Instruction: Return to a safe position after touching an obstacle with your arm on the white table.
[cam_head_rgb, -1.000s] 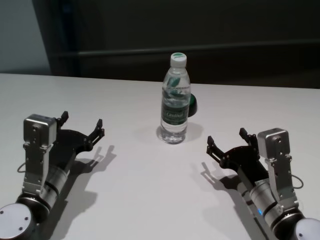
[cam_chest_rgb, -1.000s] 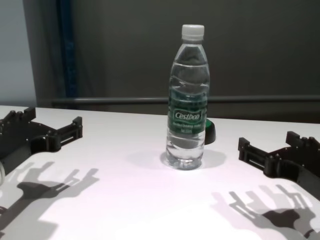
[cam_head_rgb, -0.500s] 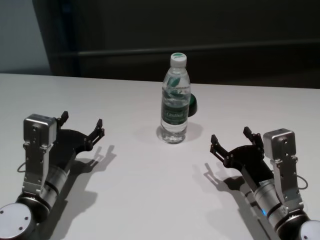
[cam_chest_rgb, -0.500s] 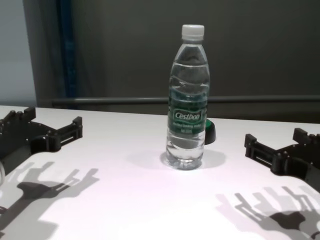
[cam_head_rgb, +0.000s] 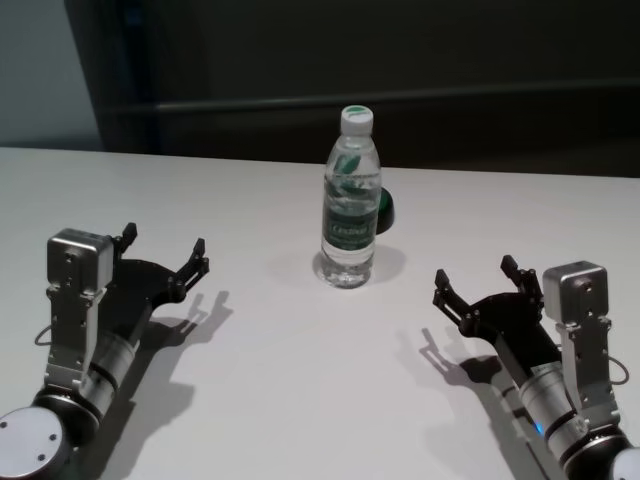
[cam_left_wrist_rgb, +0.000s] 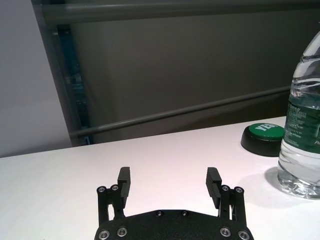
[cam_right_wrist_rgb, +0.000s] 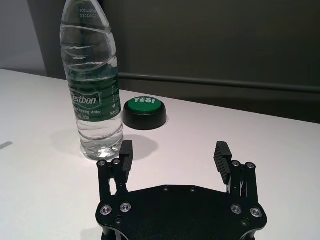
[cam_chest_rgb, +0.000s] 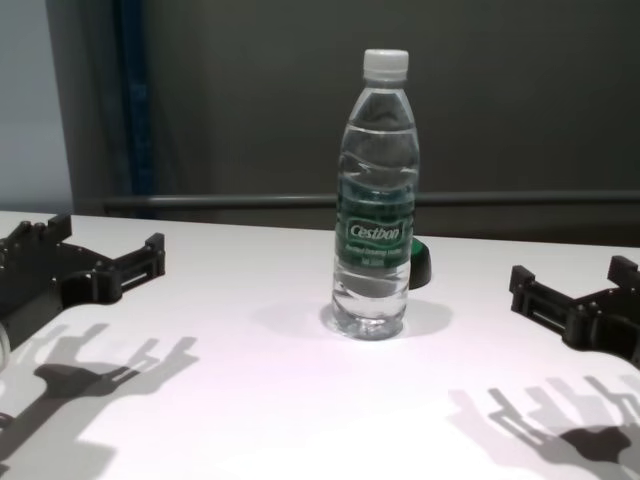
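One water bottle (cam_head_rgb: 350, 215) stands upright near the middle of the white tabletop (cam_head_rgb: 280, 370), white cap on, green label facing the robot. And it stands alone: nothing touches it. The right hand (cam_head_rgb: 478, 282) hovers low over the tabletop on the robot's right, well apart from the bottle, which sits ahead of it and off toward the robot's left. Its two black fingers are spread wide with nothing between them. In the right wrist view the bottle rises beyond the one fingertip, clear of it, with bare tabletop in between.

Over on the other side, the left hand (cam_head_rgb: 163, 251) sits low above the tabletop as well, fingers parted and empty, the bottle well off ahead and to its right.

Count them up: one bottle, two hands, and one low black button (cam_right_wrist_rgb: 144, 111) with a green top. The button sits just behind the bottle, on the bottle's right as the robot looks at it, and the bottle partly hides it from the head and chest views. Each hand throws a sharp shadow on the tabletop beneath it.
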